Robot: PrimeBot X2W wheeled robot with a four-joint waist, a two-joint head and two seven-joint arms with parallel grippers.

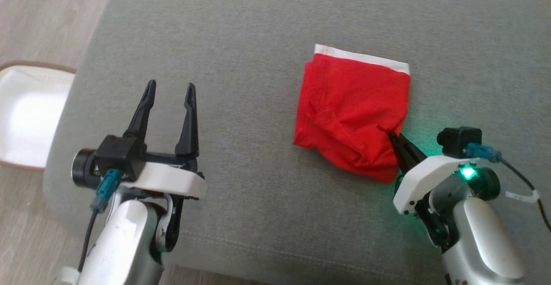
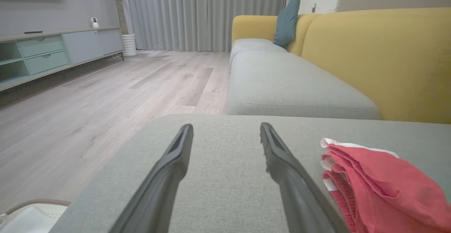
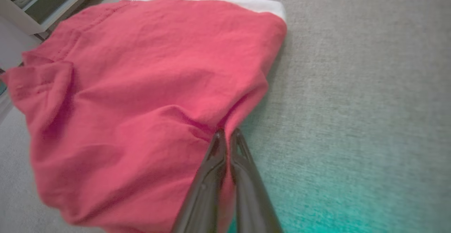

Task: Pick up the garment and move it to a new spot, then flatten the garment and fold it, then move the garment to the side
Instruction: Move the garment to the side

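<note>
Grey sofa cushion (image 1: 241,35) bearing folded red garment (image 1: 351,104).
Right gripper (image 1: 392,137) is pinching its right edge; left gripper (image 1: 170,85) is hovering spread, empty.

**Black fingers, white shells, silver arms**

The left gripper (image 1: 170,85) and right gripper (image 1: 392,136) each carry two long, black, tapering fingers (image 1: 142,113). Behind the fingers sits a curved white shell (image 1: 172,179), the right one dotted with small dark screws (image 1: 412,202). Beside each shell is a black camera block (image 1: 118,149) with a teal plug (image 1: 106,188) and a dark cable (image 1: 88,233). A green light (image 1: 468,173) glows behind the right shell. The forearms (image 1: 125,242) are smooth silver-grey, and the left bears a small X mark (image 1: 162,233).
</note>
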